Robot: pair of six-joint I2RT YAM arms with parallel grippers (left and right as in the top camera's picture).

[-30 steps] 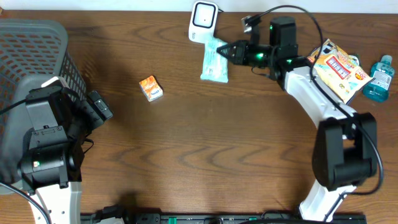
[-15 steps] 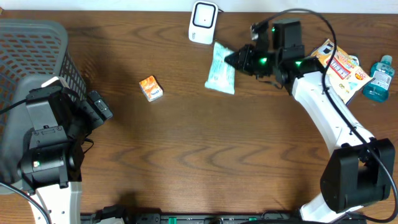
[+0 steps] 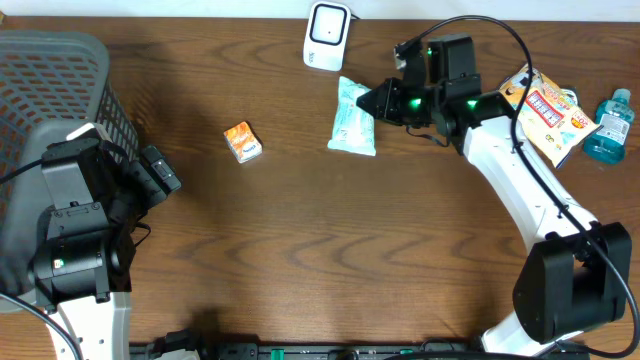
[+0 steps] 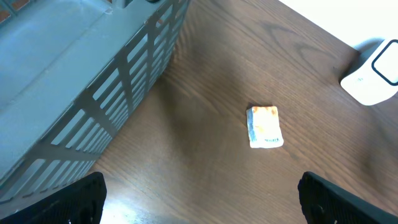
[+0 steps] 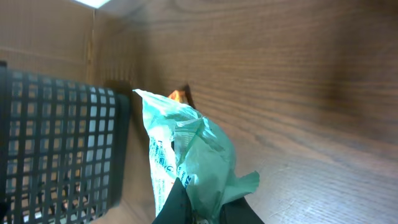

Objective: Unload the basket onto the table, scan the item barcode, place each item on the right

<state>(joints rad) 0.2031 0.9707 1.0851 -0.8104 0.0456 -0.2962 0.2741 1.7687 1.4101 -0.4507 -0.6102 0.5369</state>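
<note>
One pale green packet [image 3: 352,117] is the item in hand. It sits at the far middle of the table [image 3: 330,250], below and slightly right of the white scanner [image 3: 326,35] and apart from it.

Right gripper [image 3: 375,101]: pressed together on the packet's right-hand edge. In the wrist view the dark fingertips [image 5: 169,208] pinch a crumpled corner of the film, and the rest of the packet extends away from them, wrinkled, with printed text on one face. The overhead view shows the packet's length running roughly front to back, partly to the left of the fingertips and partly below them. Whether its free end touches the wood cannot be told.

One small orange box [image 3: 242,142] lies flat on the table, well left of the packet. The left wrist view shows it lying alone on bare wood.

Left gripper [image 3: 163,172]: fingers [image 4: 68,199] spread wide, holding nothing, parked at the left side near the grey mesh basket [image 3: 60,60]. The orange box lies ahead of it, well apart.

Two further items lie at the far right edge, behind the right arm: a colourful printed pack [image 3: 545,110] and, just beside it, a blue bottle [image 3: 608,125].
</note>
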